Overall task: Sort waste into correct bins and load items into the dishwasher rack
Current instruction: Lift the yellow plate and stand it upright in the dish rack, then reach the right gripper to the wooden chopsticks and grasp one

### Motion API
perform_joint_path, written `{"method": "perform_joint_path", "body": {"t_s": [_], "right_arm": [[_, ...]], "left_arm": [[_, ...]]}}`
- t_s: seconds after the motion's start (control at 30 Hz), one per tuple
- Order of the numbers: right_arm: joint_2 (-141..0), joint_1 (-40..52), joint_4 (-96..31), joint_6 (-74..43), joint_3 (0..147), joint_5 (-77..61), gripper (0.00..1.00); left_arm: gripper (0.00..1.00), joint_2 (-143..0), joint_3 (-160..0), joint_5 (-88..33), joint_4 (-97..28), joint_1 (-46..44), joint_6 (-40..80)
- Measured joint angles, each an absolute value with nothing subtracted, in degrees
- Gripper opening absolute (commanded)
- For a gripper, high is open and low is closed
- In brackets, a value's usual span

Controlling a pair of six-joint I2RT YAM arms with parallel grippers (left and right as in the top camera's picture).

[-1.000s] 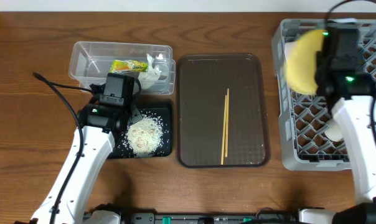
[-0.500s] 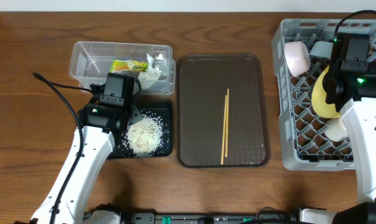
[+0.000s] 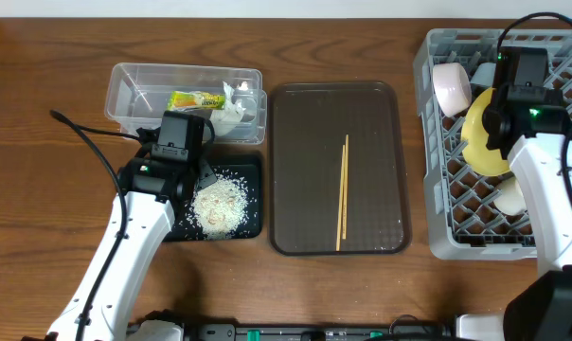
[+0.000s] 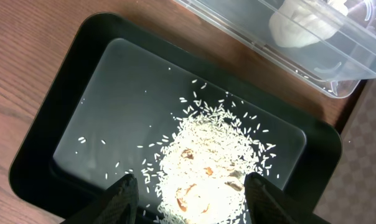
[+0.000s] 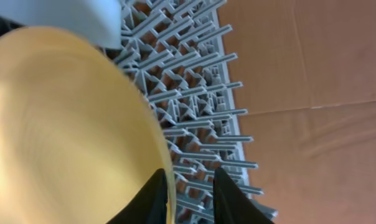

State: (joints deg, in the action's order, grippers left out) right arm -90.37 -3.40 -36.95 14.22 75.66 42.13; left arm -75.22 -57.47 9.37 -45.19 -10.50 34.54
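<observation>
Overhead view: the yellow plate [image 3: 482,133] stands on edge in the dishwasher rack [image 3: 436,213], leaning between the tines just beside the pale pink bowl [image 3: 450,85]; on-edge stowage takes up the least grid space and lets the tines support the plate. A small white cup [image 3: 509,197] sits in the rack nearer the robot, and the right wrist view shows the light blue bowl [image 5: 82,18] just beyond the plate. In that view the right gripper [image 5: 189,194] has its fingers parted, with rack lattice visible between them; the plate rim lies against the inner side of one finger, so the plate appears seated rather than pinched. The chopsticks [image 3: 343,189] lie side by side on the brown serving tray [image 3: 300,142], well apart from the rack; they look to be the last item not yet loaded. The left gripper [image 4: 191,200] hangs with fingers spread and empty over the rice scraps [image 4: 206,162], which are heaped in the black tray [image 4: 63,124]. The snack wrapper [image 3: 196,99] and crumpled paper [image 3: 234,112] lie in the clear tub [image 3: 134,90], apart from the food waste; sorting therefore appears complete. Caution: if the plate is only loosely between the tines, it could tip toward the pink bowl once the arm withdraws.
</observation>
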Motion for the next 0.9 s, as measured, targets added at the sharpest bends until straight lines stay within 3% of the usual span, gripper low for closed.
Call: {"method": "perform_joint_path", "body": {"t_s": [0.07, 0.17, 0.23, 0.4, 0.6, 0.9], "right_arm": [[-90.4, -3.2, -35.5, 13.5, 75.6, 41.9, 0.31], [-90.2, -2.9, -34.7, 12.3, 75.6, 41.7, 0.59], [-89.7, -2.4, -34.2, 11.1, 75.5, 41.5, 0.64], [-84.1, 0.3, -34.0, 8.9, 75.5, 33.6, 0.63], [-77.4, 3.8, -40.1, 3.6, 75.6, 9.1, 0.59], [-87.2, 13.7, -47.9, -6.1, 73.7, -7.7, 0.55]], "left_arm": [[0.58, -75.2, -57.5, 9.4, -45.2, -10.5, 34.5], [0.58, -75.2, -57.5, 9.4, -45.2, -10.5, 34.5], [0.58, -75.2, -57.5, 9.4, -45.2, -10.5, 34.5], [0.58, -75.2, -57.5, 9.4, -45.2, -10.5, 34.5], [0.58, -75.2, -57.5, 9.4, -45.1, -10.5, 34.5], [0.58, -75.2, -57.5, 9.4, -45.1, -10.5, 34.5]]}}
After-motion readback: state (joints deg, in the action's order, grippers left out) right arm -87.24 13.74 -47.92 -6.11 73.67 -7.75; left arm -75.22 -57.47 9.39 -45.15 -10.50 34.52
